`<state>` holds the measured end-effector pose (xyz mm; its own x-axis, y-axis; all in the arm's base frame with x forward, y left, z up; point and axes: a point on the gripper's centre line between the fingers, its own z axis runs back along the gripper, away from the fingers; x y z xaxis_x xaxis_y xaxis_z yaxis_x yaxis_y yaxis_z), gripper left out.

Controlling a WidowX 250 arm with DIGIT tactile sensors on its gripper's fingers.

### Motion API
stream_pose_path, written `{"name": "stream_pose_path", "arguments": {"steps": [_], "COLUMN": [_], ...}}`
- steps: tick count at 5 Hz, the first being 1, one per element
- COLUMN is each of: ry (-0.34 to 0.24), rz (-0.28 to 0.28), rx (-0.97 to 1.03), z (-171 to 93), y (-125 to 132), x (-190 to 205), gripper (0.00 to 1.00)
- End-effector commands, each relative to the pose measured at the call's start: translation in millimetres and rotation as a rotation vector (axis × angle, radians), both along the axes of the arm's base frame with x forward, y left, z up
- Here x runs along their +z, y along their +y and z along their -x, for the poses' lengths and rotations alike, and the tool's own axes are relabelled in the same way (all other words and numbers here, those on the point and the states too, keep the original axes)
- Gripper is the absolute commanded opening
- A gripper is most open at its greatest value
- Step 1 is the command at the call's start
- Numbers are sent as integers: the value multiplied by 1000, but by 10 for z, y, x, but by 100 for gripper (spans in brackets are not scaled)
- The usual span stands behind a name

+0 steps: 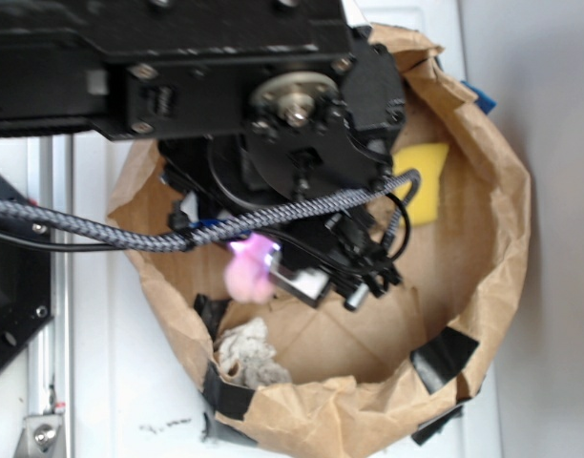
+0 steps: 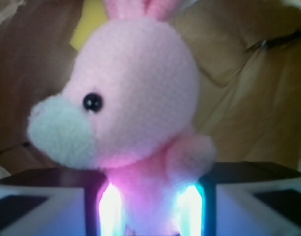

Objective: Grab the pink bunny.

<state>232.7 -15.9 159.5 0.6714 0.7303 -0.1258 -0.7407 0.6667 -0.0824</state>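
The pink bunny (image 2: 140, 98) fills the wrist view, with a whitish muzzle, a black eye and two pink ears cut off at the top edge. Its body sits squeezed between the two jaws of my gripper (image 2: 149, 206), whose inner faces glow white and blue on either side of it. In the exterior view the pink bunny (image 1: 248, 272) hangs under the black arm, held in my gripper (image 1: 273, 272) above the floor of the brown paper bag (image 1: 483, 239). The bunny's lower body shows between the jaws.
A yellow sponge wedge (image 1: 424, 179) lies on the bag's floor at the right, and shows as the yellow sponge wedge (image 2: 89, 22) behind the bunny's head. A pale crumpled lump (image 1: 246, 355) lies at the bag's front left. Black tape (image 1: 443, 361) patches the rim. A metal rail (image 1: 46, 315) stands left.
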Motion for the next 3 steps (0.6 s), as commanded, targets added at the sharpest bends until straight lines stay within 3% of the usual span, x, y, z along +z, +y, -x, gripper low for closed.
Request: {"name": "stream_pose_path", "arguments": {"steps": [1, 3], "ry": [-140, -220], "rz": [-103, -90], "rx": [6, -110], "z": [-180, -268], "y": [238, 233], "x": [207, 130], "gripper": [0, 0]}}
